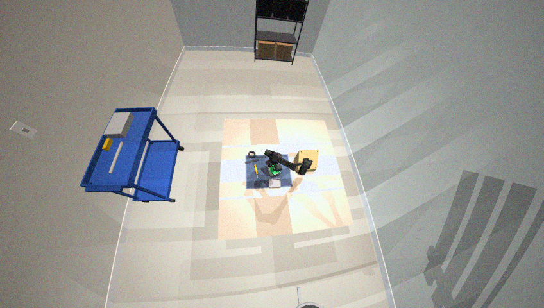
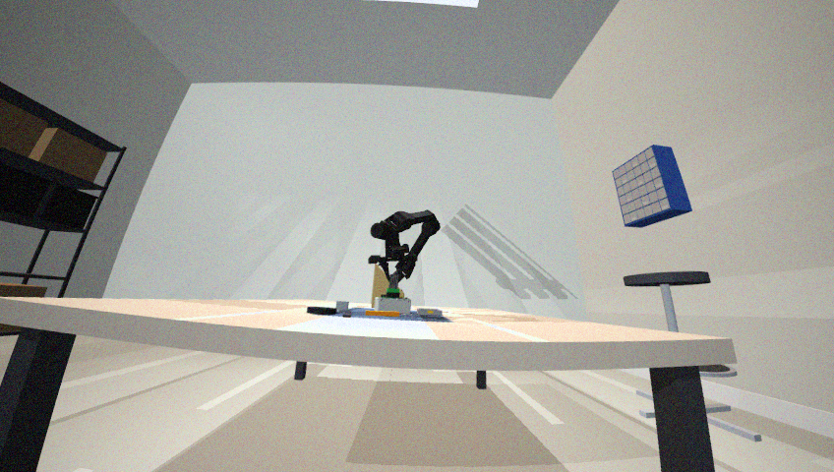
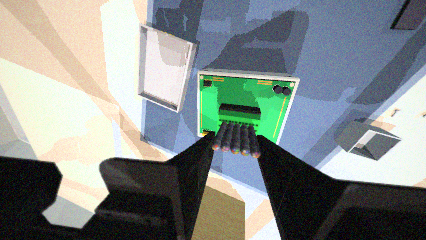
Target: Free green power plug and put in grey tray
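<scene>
Grey tray (image 1: 274, 183) (image 2: 429, 312) (image 3: 188, 75) sits beside the circuit board (image 1: 274, 170) (image 3: 209, 102); the hand (image 1: 274, 166) (image 2: 393, 286) (image 3: 235, 137) grips the green plug (image 2: 392, 290) (image 3: 239, 119).

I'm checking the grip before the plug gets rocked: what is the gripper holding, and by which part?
The green power plug, apparently by its two ends, across its width, between the gripper's fingertips.

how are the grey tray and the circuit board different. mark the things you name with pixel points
The grey tray (image 1: 274, 183) (image 3: 167, 67) shows a pale, plain inside; the circuit board (image 1: 274, 170) (image 3: 242, 92) is green with dark parts on it.
The grey tray has nothing in it, while the circuit board has the hand (image 3: 235, 137) over one edge.
Both are roughly rectangular and lie over the blue mat (image 1: 251, 183) (image 3: 225, 20).
</scene>
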`<state>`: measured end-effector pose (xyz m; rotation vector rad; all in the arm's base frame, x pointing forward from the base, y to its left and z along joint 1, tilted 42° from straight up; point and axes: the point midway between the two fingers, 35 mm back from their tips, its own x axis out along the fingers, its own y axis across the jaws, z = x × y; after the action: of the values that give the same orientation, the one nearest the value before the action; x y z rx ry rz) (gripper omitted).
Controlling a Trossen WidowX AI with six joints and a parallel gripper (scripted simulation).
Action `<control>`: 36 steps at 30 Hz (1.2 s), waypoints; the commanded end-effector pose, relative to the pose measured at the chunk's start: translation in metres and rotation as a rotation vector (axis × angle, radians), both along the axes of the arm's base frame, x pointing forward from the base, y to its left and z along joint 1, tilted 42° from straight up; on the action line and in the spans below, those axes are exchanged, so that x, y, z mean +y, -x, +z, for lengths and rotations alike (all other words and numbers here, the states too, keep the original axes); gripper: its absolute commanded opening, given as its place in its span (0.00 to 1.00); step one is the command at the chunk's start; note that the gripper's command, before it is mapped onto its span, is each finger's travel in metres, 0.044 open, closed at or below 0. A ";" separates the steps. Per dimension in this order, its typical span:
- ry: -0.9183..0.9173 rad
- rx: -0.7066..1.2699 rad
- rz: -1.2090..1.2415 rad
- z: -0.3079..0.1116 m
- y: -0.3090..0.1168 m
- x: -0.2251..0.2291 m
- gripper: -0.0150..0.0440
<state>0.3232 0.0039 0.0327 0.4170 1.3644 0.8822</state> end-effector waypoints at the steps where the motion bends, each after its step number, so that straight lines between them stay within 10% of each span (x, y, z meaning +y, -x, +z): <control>1: 0.053 -0.009 -0.049 0.010 0.001 -0.012 0.25; 36: 0.113 -0.021 -0.060 0.024 0.003 -0.019 0.25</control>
<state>0.3219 0.0001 0.0426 0.3659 1.3830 0.8086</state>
